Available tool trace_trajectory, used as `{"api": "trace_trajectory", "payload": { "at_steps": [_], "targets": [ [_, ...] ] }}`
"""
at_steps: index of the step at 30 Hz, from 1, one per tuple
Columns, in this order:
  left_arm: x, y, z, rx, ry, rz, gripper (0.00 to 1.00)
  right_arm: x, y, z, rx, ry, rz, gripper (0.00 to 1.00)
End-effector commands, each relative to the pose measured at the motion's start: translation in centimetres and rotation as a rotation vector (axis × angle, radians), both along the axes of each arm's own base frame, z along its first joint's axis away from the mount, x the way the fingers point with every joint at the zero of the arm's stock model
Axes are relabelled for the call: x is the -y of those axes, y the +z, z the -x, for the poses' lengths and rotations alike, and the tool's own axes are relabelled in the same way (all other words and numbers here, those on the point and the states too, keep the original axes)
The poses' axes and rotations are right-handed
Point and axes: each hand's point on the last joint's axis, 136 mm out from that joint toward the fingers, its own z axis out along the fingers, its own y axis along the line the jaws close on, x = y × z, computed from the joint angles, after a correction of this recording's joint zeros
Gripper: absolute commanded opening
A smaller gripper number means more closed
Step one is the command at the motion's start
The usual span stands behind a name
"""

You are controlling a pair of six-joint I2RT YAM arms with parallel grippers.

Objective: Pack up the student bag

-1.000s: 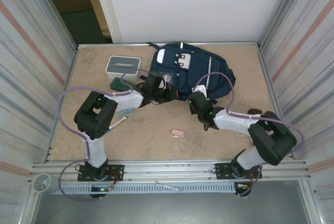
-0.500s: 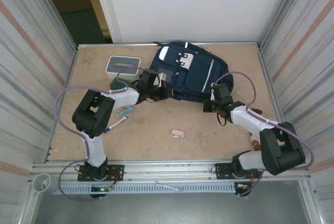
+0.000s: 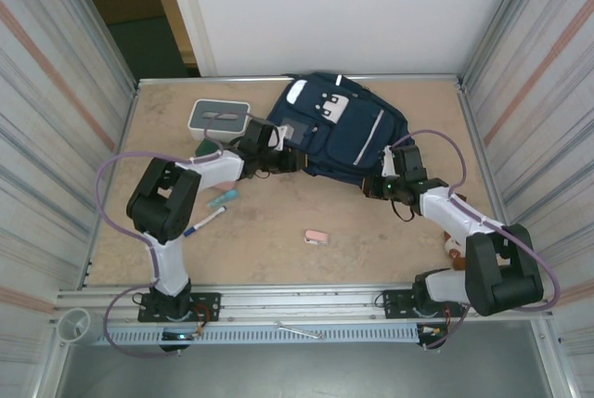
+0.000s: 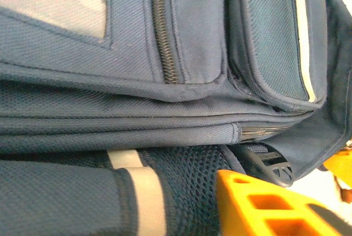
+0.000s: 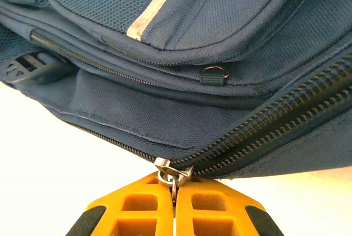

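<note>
Two arms reached over the tan table [image 3: 278, 259] to the student bag [image 3: 339, 124], which lay flat at the far middle of the table with its front pockets upward and its top close to the back wall. At the bag's near right corner, the right gripper [image 3: 378, 185] met the edge of the fabric; from the right wrist, its orange fingers [image 5: 137, 206] stood pressed together, pinching the metal zipper pull [image 5: 171, 172] where the two rows of zipper teeth ran together. At the bag's near left edge sat the left gripper [image 3: 281, 159]. From the left wrist, one orange finger [image 4: 258, 206] showed low in the view and a sliver of the right gripper at the right border; the jaws appeared spread, with a black plastic buckle [image 4: 269, 163] and the bag's corner beyond the visible finger; whether either finger touched the fabric could not be told. Left of the bag stood a grey-and-white box [image 3: 220, 117], just beside the left arm. Nearer the bases lay a teal marker [image 3: 223, 199] and a pen [image 3: 206, 220], close together, and a pink eraser [image 3: 316, 237] lay alone on the open table between the arms.
</note>
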Motion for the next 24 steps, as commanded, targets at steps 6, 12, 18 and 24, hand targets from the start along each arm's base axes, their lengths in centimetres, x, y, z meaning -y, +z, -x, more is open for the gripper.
{"api": "trace_trajectory", "payload": {
  "at_steps": [6,12,18,24],
  "targets": [
    [-0.1,6.4,2.0,0.519,-0.190,-0.163,0.59,-1.8,4.6,-0.5,0.032,0.044,-0.120,0.00],
    [5.9,6.4,4.9,0.859,-0.545,-0.350,0.63,-2.2,5.6,-0.6,0.027,0.092,-0.125,0.00],
    [9.4,4.7,5.4,0.947,-0.742,-0.367,0.63,-2.6,6.3,-0.4,0.029,0.126,-0.150,0.00],
    [10.8,3.2,4.9,0.943,-0.805,-0.365,0.55,-3.1,6.5,0.1,0.026,0.149,-0.181,0.00]
  ]
}}
